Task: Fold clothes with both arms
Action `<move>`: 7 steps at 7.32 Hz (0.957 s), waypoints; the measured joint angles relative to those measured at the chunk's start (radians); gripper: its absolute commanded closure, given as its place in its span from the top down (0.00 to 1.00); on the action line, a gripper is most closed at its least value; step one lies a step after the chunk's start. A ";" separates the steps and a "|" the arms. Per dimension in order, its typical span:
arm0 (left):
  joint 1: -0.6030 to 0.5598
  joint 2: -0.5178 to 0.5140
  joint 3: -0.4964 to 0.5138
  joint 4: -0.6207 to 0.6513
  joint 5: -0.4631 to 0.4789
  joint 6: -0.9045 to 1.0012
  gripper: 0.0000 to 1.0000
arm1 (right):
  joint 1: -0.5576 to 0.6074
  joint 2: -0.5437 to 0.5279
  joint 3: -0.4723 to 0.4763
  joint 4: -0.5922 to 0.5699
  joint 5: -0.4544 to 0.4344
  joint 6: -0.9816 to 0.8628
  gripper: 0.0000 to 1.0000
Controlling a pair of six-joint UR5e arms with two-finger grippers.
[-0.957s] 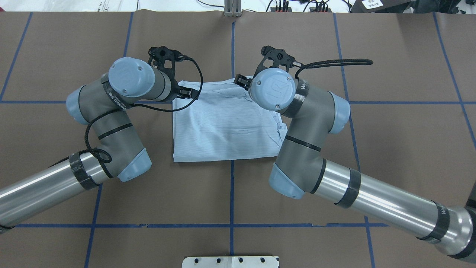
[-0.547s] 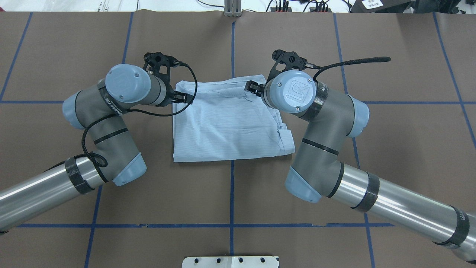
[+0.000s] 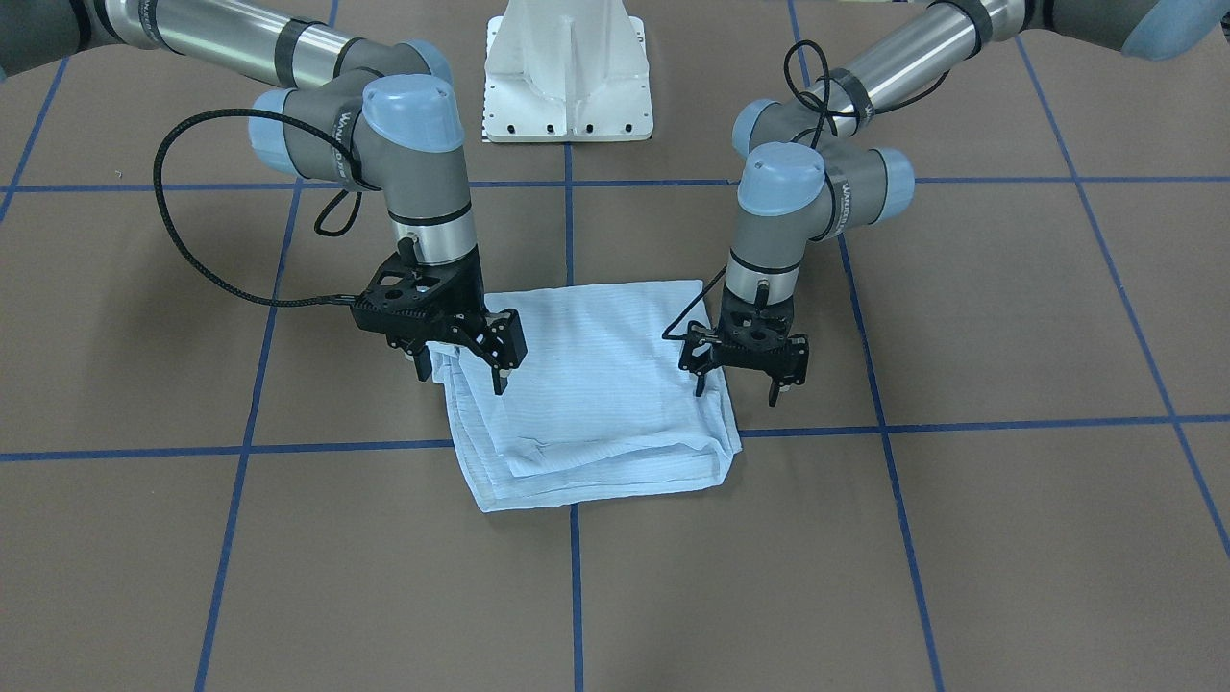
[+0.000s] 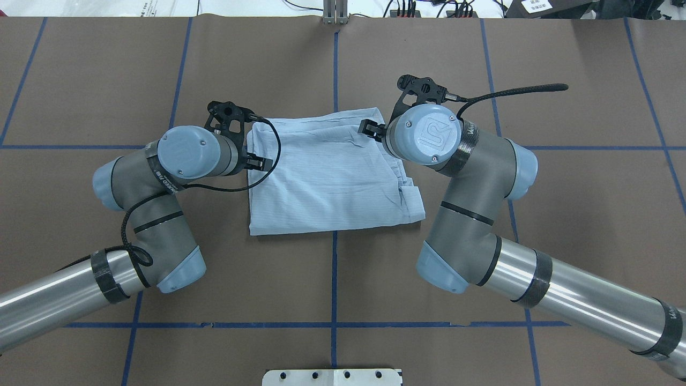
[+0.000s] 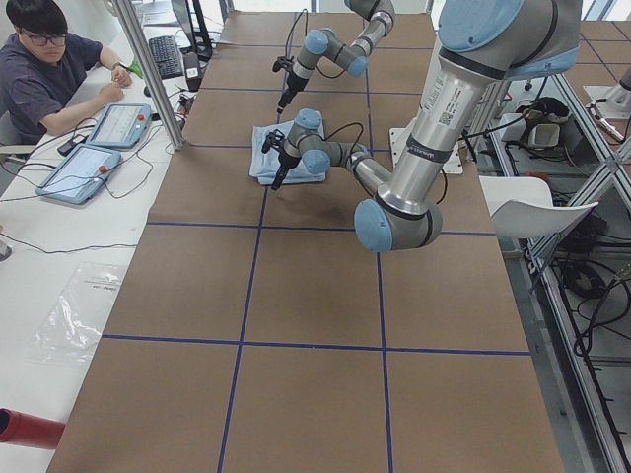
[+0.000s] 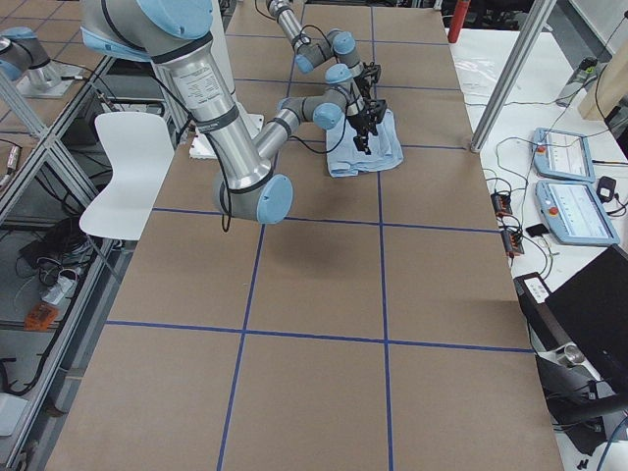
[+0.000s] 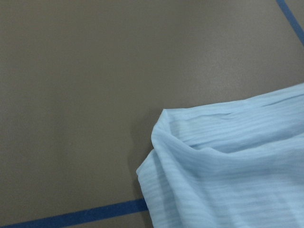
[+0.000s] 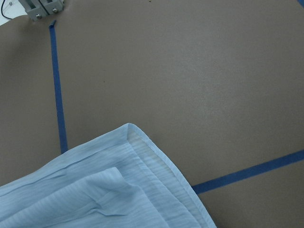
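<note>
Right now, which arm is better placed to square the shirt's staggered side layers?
Likely right: the right gripper hangs open over the shirt's staggered side; the left gripper is open at the opposite, neater edge.

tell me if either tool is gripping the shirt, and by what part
Nothing is held: the left tool and right tool hang open above the folded shirt.

The left arm has come down at the shirt's edge, and the right arm is nearly still over its side. Left end effector (image 3: 736, 392) is sliding from the far-left corner back toward the robot along the shirt's left edge. Right end effector (image 3: 461, 377) has shifted outward to the right, and that move has uncovered the far-right corner and more of the right edge.
</note>
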 measured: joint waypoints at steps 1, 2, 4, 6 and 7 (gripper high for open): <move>-0.004 0.035 -0.038 0.000 0.000 0.046 1.00 | 0.000 -0.001 0.000 -0.003 0.001 -0.001 1.00; -0.011 0.068 -0.084 0.000 -0.003 0.080 1.00 | 0.001 -0.002 0.001 -0.006 0.004 -0.003 1.00; -0.029 0.092 -0.142 0.001 -0.022 0.110 1.00 | 0.019 -0.007 0.003 -0.009 0.034 -0.043 1.00; -0.095 0.127 -0.183 0.000 -0.127 0.145 1.00 | 0.100 -0.043 0.006 -0.011 0.149 -0.184 1.00; -0.145 0.186 -0.241 0.001 -0.177 0.229 1.00 | 0.166 -0.087 0.017 -0.011 0.232 -0.300 1.00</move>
